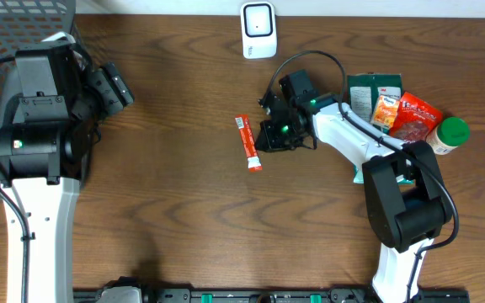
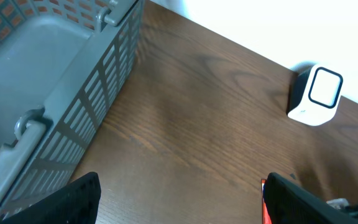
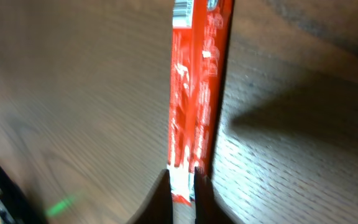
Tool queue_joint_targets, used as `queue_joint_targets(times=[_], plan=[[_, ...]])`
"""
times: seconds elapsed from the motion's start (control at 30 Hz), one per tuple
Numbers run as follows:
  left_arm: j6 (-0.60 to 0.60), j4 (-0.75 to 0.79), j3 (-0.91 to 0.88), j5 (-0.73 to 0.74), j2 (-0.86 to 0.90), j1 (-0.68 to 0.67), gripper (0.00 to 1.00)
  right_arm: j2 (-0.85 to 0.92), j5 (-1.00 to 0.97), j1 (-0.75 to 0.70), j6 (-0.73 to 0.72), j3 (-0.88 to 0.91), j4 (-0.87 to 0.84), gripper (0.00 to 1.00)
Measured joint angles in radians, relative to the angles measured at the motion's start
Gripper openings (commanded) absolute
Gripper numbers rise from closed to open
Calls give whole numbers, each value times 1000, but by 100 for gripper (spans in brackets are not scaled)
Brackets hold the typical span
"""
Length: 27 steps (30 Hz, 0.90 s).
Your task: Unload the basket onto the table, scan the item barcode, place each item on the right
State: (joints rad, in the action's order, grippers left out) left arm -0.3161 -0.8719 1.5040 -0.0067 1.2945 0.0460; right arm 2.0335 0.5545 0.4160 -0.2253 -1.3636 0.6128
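A red stick packet [image 1: 247, 143] lies flat on the wooden table, its white end nearest my right gripper [image 1: 265, 140]. In the right wrist view the packet [image 3: 194, 93] runs straight away from the gripper [image 3: 182, 186]. The jaws stand almost together, and the packet's white end shows in the narrow gap; whether they still pinch it is unclear. The white scanner [image 1: 258, 30] stands at the table's far edge, also seen from the left wrist [image 2: 319, 96]. My left gripper [image 1: 118, 86] hangs wide open over bare table [image 2: 179, 208], holding nothing.
A grey mesh basket [image 1: 23, 21] fills the far left corner, its wall [image 2: 86, 106] close beside the left gripper. Several grocery packets [image 1: 402, 114] and a green-capped jar [image 1: 451, 135] are piled right of the right arm.
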Motion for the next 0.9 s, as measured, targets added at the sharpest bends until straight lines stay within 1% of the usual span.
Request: queue_joint_targets(times=[0.07, 0.13, 0.3, 0.53, 0.63, 0.73, 0.9], plan=[[0, 0, 0, 0, 0, 0, 84, 0, 3, 1, 1, 1, -3, 33], [0, 0, 0, 0, 0, 0, 84, 0, -9, 11, 0, -4, -5, 36], [0, 0, 0, 0, 0, 0, 84, 0, -151, 98, -31, -11, -3, 34], [0, 0, 0, 0, 0, 0, 84, 0, -473, 254, -71, -11, 12, 35], [0, 0, 0, 0, 0, 0, 84, 0, -579, 289, -79, -11, 9, 35], [0, 0, 0, 0, 0, 0, 84, 0, -649, 309, -82, -11, -6, 32], [0, 0, 0, 0, 0, 0, 84, 0, -695, 314, -83, -12, -7, 31]])
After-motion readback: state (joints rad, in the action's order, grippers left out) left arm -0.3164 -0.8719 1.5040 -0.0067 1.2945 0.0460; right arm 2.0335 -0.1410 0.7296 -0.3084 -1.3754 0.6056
